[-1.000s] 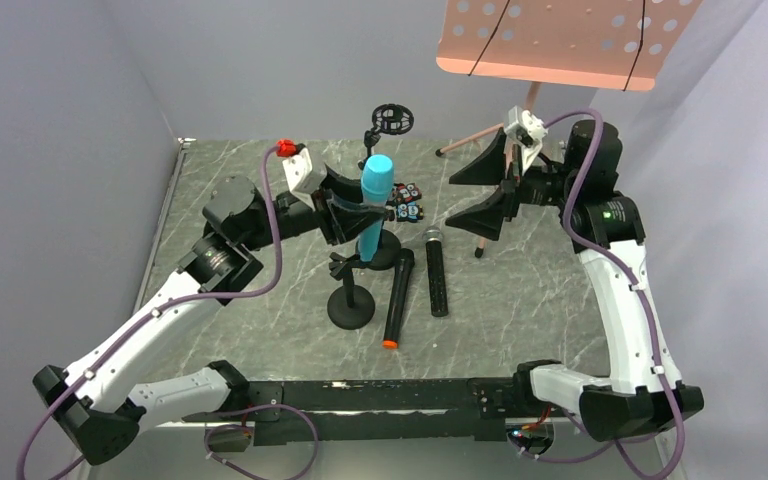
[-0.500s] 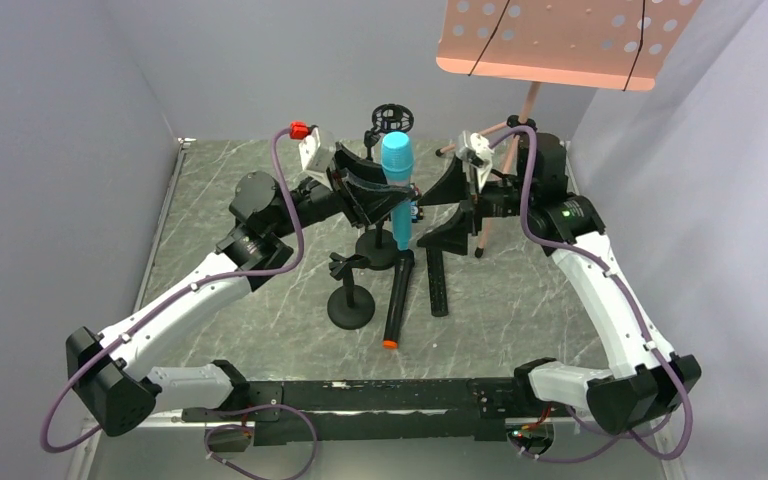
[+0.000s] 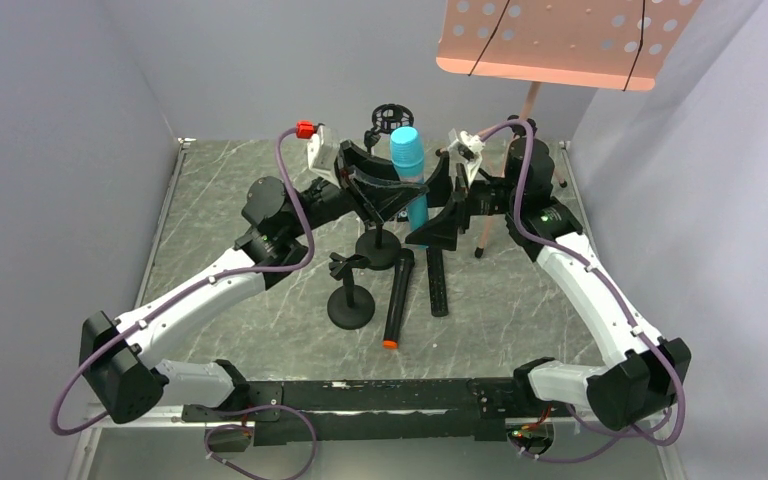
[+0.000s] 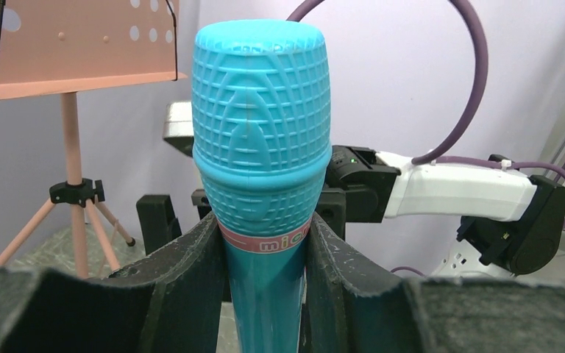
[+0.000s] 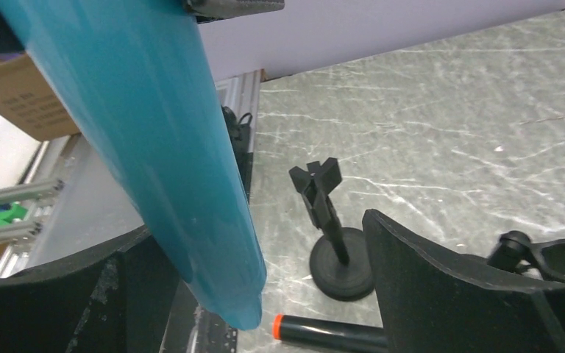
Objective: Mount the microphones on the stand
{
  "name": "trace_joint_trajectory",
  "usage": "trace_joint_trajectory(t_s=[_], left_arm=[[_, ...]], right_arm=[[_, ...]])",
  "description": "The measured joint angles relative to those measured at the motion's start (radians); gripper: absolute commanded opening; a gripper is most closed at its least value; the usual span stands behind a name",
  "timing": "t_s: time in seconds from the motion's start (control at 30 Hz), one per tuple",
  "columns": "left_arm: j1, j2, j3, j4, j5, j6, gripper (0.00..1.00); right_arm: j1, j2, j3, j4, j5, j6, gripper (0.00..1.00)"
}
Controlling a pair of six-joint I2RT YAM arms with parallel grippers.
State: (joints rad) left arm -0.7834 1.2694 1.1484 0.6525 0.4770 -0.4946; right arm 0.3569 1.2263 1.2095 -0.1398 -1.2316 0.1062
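Left end effector [image 4: 263, 254] clamps microphone [image 4: 261, 125] (blue).

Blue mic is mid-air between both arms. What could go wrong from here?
1. The right pincer stands open around just the tapered tail of the blue microphone; closing there may squeeze it out or leave it top-heavy.
2. The left pincer grips it close by, so fingers may clash.
3. A drop would likely hit the small stand or the orange-ended microphone below.

Pale grey walls [image 3: 60, 100] enclose a grey marbled table [image 3: 220, 200]; a pink music stand [image 3: 560, 40] stands far right.
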Motion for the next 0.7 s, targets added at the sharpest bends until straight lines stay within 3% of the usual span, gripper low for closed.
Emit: trace_joint_trajectory(t_s=[0.1, 0.17, 0.3, 0.43, 0.47, 0.63, 0.7], left_arm=[[0.000, 0.012, 0.000, 0.023, -0.001, -0.014, 0.00], [0.000, 0.019, 0.000, 0.036, -0.001, -0.021, 0.00], [0.001, 0.025, 0.000, 0.043, -0.006, -0.021, 0.00], [0.006, 0.029, 0.000, 0.049, -0.024, -0.048, 0.00], [0.003, 0.029, 0.000, 0.049, -0.022, -0.048, 0.07], [0.003, 0.015, -0.003, 0.005, -0.014, -0.033, 0.64], [0.003, -0.016, -0.020, -0.044, -0.011, -0.005, 0.74]], right_arm=[[0.008, 0.002, -0.025, 0.048, -0.012, 0.055, 0.76], [0.013, 0.002, -0.032, 0.074, -0.026, 0.077, 0.65], [0.017, 0.001, -0.042, 0.113, -0.064, 0.103, 0.18], [0.023, -0.006, -0.050, 0.148, -0.091, 0.094, 0.05], [0.024, -0.008, -0.053, 0.148, -0.094, 0.094, 0.04], [0.019, -0.017, -0.059, 0.099, -0.087, 0.039, 0.02], [0.018, -0.024, -0.059, 0.040, -0.074, -0.018, 0.02]])
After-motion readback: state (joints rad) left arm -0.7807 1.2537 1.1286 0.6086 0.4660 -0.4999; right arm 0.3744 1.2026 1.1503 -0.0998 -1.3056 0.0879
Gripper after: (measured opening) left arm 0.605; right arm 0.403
